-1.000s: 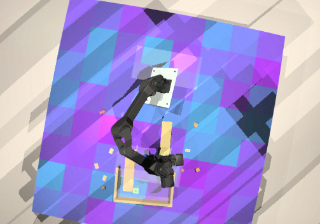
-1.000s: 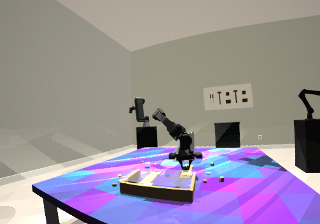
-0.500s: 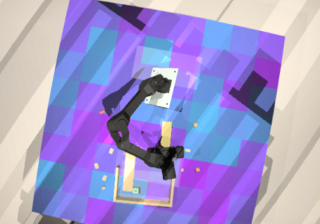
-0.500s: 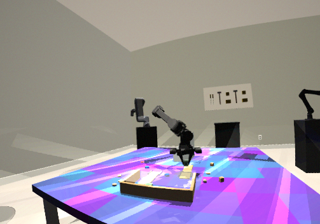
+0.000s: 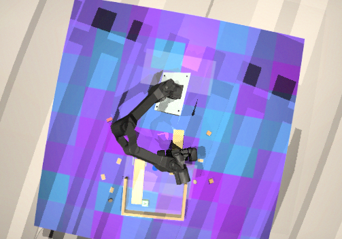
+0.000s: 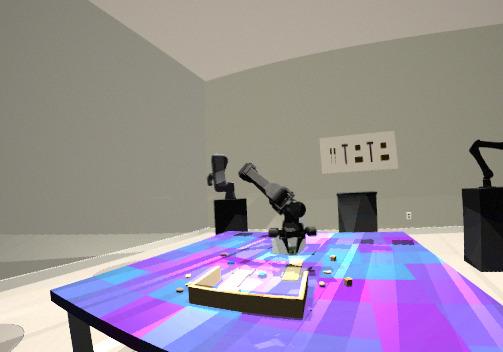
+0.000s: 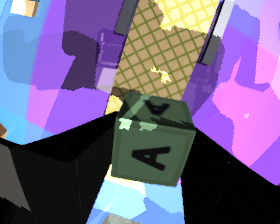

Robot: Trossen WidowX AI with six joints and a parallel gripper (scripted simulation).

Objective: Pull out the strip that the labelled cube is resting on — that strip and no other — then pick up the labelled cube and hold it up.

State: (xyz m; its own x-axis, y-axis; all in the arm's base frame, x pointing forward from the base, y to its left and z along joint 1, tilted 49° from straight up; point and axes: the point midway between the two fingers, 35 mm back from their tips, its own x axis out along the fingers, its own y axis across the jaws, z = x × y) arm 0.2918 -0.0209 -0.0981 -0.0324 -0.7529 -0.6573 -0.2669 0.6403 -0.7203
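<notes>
My gripper is shut on a green cube marked with a dark letter A. It holds the cube above a pale yellow strip. That strip has a crosshatched top and lies on the table below the gripper, partly hidden by it in the top view. A second yellow strip lies inside the left part of the wooden frame. A small pale cube with a green mark is beside its front end.
The three-sided wooden frame is open toward the arm's base. A blue round piece is near the second strip. Small blocks lie around, including a block on the right and a reddish block on the left.
</notes>
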